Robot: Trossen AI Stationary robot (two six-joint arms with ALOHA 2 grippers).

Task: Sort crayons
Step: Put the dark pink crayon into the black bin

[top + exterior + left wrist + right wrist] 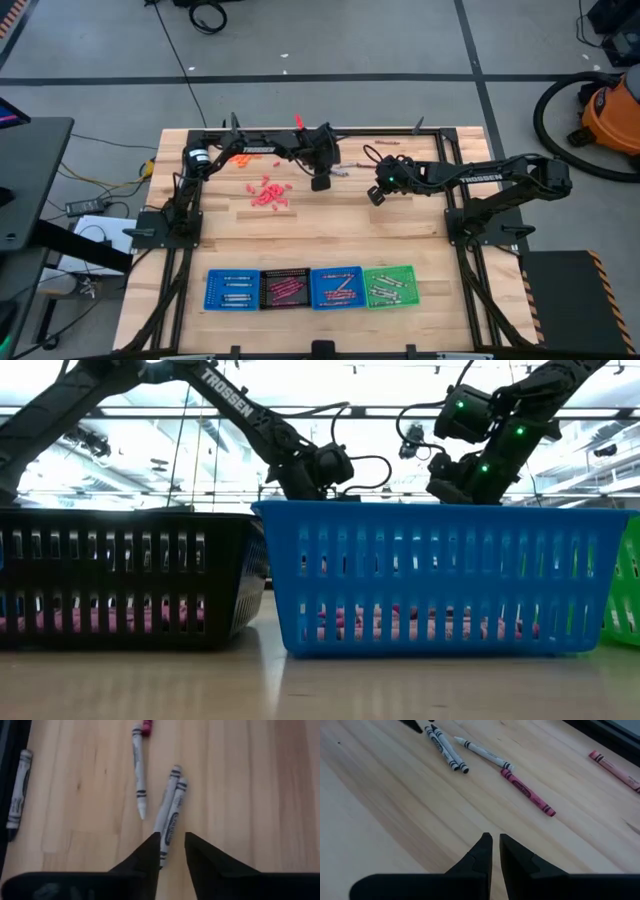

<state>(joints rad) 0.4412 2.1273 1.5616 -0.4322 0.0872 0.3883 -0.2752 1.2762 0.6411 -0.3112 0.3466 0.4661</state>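
Crayons: light, stiff, snappable sticks; paper wraps grip well, best pinched mid-length.
High view: red crayon pile point(267, 193) beside left gripper point(320, 183); "TROSSEN" on both arms. Left wrist view: 2 grey crayons point(169, 813) touching, ends between narrowly parted fingers, lying on wood. Right wrist view: right gripper point(495, 841) nearly closed, empty; maroon crayon point(527, 791) near the grey ones.

Wooden table point(400, 215): loose crayons point(268, 193) scattered left of centre, a few more point(385, 142) at far edge. Near edge: row of four trays point(310, 288), blue, black, blue, green, touching.
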